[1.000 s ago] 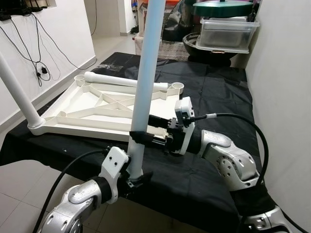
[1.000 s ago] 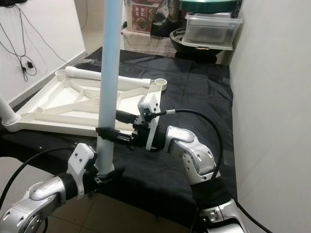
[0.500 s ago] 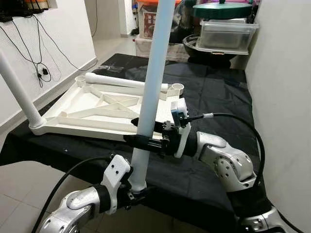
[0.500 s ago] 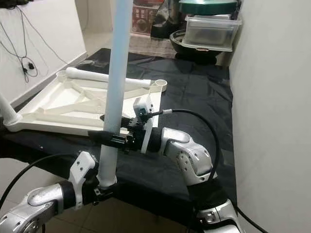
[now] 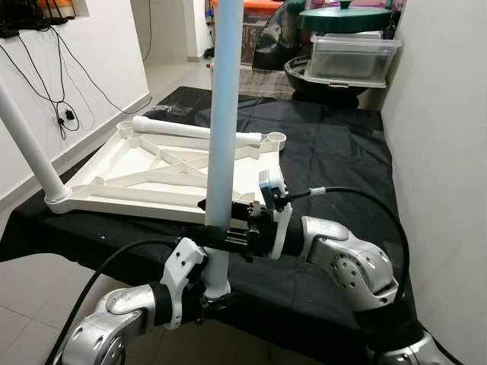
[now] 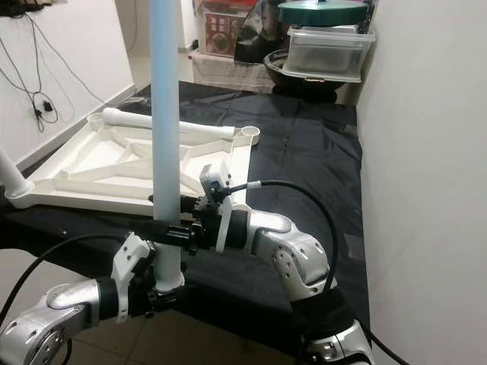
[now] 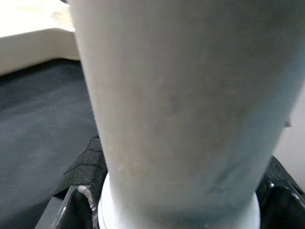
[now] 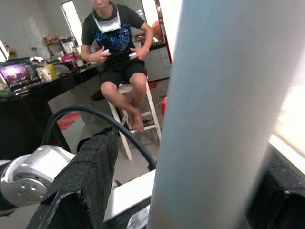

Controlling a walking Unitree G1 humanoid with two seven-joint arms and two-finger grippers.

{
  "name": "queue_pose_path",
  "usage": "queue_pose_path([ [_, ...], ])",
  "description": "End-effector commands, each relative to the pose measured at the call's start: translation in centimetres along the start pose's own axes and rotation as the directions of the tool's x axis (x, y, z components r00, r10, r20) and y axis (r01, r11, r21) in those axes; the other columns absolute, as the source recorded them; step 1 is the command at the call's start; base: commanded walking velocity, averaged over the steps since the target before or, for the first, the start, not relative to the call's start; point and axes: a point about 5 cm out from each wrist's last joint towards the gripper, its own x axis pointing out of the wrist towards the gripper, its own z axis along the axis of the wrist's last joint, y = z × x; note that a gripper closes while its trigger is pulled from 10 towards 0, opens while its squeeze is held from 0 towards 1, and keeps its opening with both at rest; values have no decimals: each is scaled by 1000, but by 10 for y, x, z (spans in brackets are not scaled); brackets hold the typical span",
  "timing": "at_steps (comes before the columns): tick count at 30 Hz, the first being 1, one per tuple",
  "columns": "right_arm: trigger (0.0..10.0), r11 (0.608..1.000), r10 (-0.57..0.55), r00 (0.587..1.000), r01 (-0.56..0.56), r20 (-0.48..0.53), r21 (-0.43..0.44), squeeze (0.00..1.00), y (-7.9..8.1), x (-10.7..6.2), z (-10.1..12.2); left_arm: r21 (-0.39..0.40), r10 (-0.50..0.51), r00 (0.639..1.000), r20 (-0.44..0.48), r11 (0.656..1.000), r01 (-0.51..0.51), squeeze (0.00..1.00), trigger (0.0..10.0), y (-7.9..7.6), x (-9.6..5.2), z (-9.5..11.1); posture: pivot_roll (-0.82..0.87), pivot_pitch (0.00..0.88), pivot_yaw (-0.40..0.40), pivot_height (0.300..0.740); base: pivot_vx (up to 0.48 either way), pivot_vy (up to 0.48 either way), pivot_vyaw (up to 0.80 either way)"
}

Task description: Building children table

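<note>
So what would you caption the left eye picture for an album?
The left gripper, low down and with the right open above it, holds a white table leg upright beside the upturned tabletop.

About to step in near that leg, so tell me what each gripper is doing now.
Left gripper: shut on the white table leg, at its bottom end.
Right gripper: open around the same leg, a little higher up.

A pale table leg (image 7: 186,109) stands close up, flared at its base, above black cloth (image 7: 43,129).
</note>
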Motion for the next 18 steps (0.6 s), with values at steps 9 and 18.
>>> queue_pose_path([
  [9,10000,999,-25,999,24,-25,-38,0,1,5,-2,-18,-89,995,-42,996,88,0,10000,-14,-1,-9,56,47,-26,740,0,0,0],
  [18,3529,1000,-22,1000,22,-16,-9,0,1,5,-2,43,-73,991,-110,996,78,0,10000,-6,-12,-15,54,51,-24,740,0,0,0],
])
